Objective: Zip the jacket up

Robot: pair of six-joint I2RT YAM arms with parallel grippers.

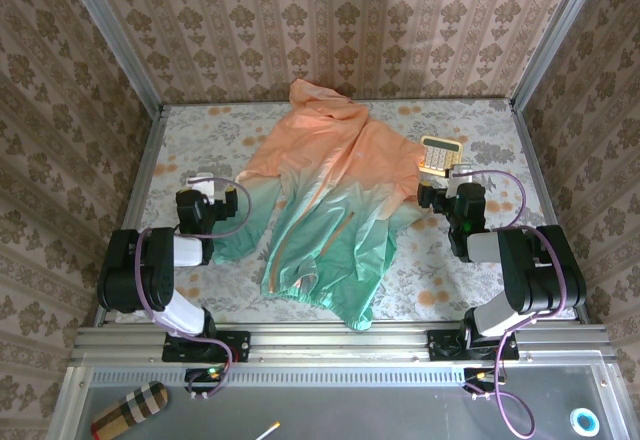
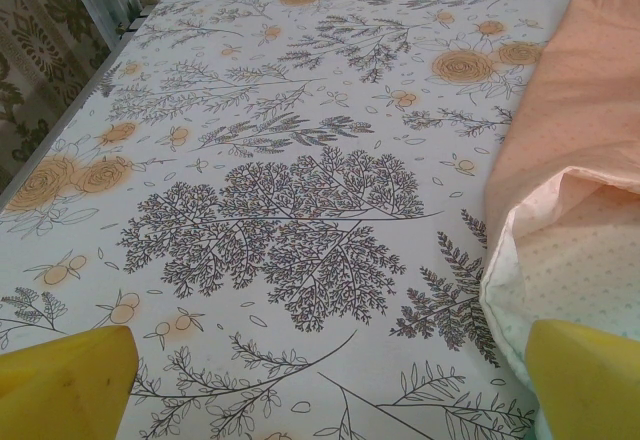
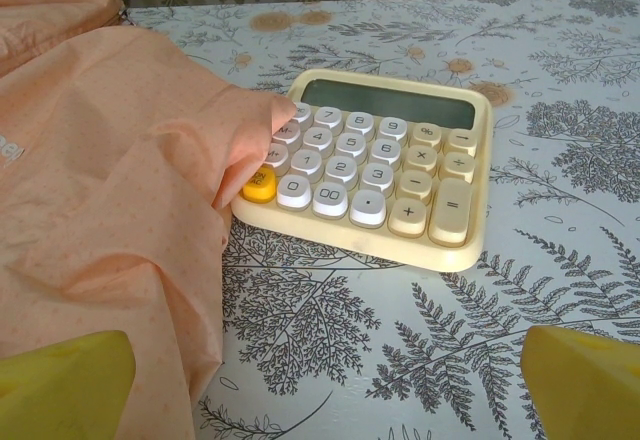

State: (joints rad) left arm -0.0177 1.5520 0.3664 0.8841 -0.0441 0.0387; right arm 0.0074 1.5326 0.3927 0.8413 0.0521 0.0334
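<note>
This is a robot test cell dressed up to look homely. Aluminium posts (image 1: 112, 35) frame damask wallpaper panels (image 1: 330, 20) ahead of and to either side of the left gripper (image 1: 205, 185) and right gripper (image 1: 447, 188). A floral cloth (image 1: 440, 280) lies beneath them. Behind them, the arms (image 1: 150, 265) are bolted to a metal rail (image 1: 330, 345) and trail purple cables (image 1: 522, 200).

Left arm (image 1: 150, 270) folded at the elbow, forearm reaching forward, left hand (image 1: 205, 182) low, jaws spread wide, yellow fingertips (image 2: 65, 385) far apart, right arm (image 1: 530, 270) mirrored, right hand (image 1: 455, 185) equally wide, both empty.
</note>
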